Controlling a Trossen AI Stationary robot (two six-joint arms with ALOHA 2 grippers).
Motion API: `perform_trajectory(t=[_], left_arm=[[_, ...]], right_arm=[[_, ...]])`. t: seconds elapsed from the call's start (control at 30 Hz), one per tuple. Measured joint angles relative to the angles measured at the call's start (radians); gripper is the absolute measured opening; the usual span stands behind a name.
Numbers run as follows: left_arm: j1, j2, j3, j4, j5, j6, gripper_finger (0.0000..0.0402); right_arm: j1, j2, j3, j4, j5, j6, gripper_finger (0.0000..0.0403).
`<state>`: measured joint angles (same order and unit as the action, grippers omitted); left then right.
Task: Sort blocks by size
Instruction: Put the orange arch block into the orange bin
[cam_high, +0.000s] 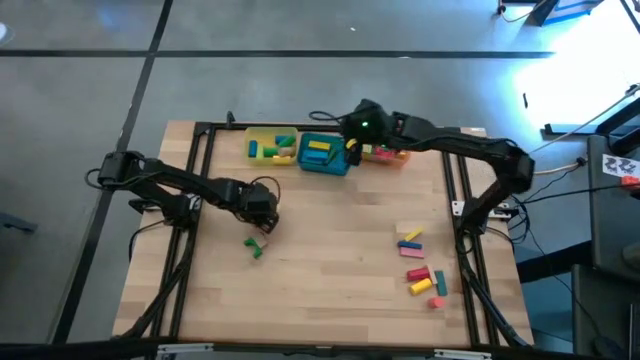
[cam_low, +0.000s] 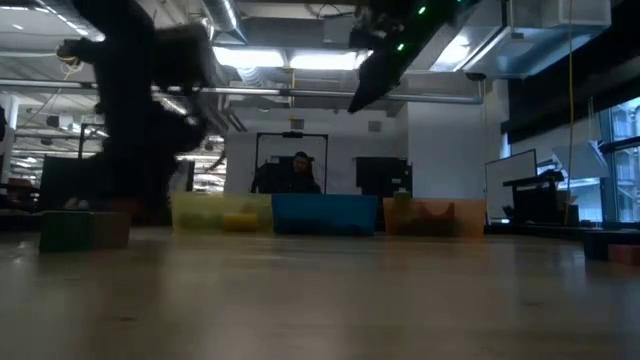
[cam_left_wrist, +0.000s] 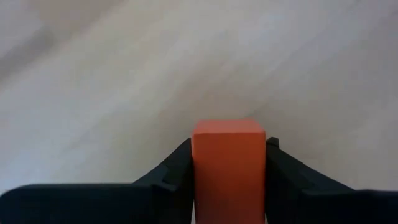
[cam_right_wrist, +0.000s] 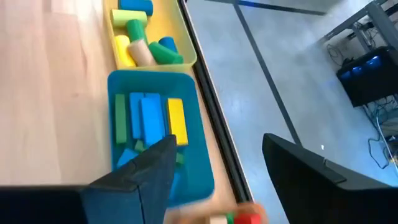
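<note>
Red block (cam_left_wrist: 228, 168), lower end hidden, clamped in left end effector (cam_left_wrist: 228, 186)

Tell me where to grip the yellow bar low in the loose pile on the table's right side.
Grip the yellow bar at mid-length, across its narrow width, coming straight down. It lies flat and slanted, with a red block and a green block crowding it. The open right gripper is free.

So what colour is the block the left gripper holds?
Orange-red; the block shows best in the left wrist view.
</note>
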<state>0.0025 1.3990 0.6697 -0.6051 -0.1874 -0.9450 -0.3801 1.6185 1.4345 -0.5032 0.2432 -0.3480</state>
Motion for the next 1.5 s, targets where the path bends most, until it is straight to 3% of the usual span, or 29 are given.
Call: perform_trajectory(t=[0.13,0.4,0.63,0.73,0.83,1.17,1.5], left_arm=[[0.042,-0.035,0.029,0.141,-0.003,0.051,0.0118],[0.123,0.039,0.032,0.733,0.036,0.228,0.0118],[0.201,0.23,0.069,1.151,0.065,0.352,0.012],[0.231,0.331,0.17,1.2,0.089,0.394,0.0121],[0.253,0.438,0.314,1.195,0.108,0.467,0.0122],[0.318,0.746,0.818,1.191,0.11,0.722,0.0124],[0.383,0.993,1.095,1.192,0.11,0.816,0.0125]], right_arm=[[0.0,-0.094,0.0,-0.106,-0.003,0.001,0.0241],[0.002,-0.271,0.0,-0.275,-0.065,0.078,0.0241],[0.003,-0.397,0.0,-0.371,-0.303,0.249,0.0241],[0.018,-0.423,0.0,-0.416,-0.421,0.312,0.0241],[0.058,-0.434,0.0,-0.454,-0.469,0.349,0.0241],[0.253,-0.433,0.0,-0.518,-0.464,0.499,0.0241],[0.41,-0.437,0.001,-0.564,-0.459,0.613,0.0241]])
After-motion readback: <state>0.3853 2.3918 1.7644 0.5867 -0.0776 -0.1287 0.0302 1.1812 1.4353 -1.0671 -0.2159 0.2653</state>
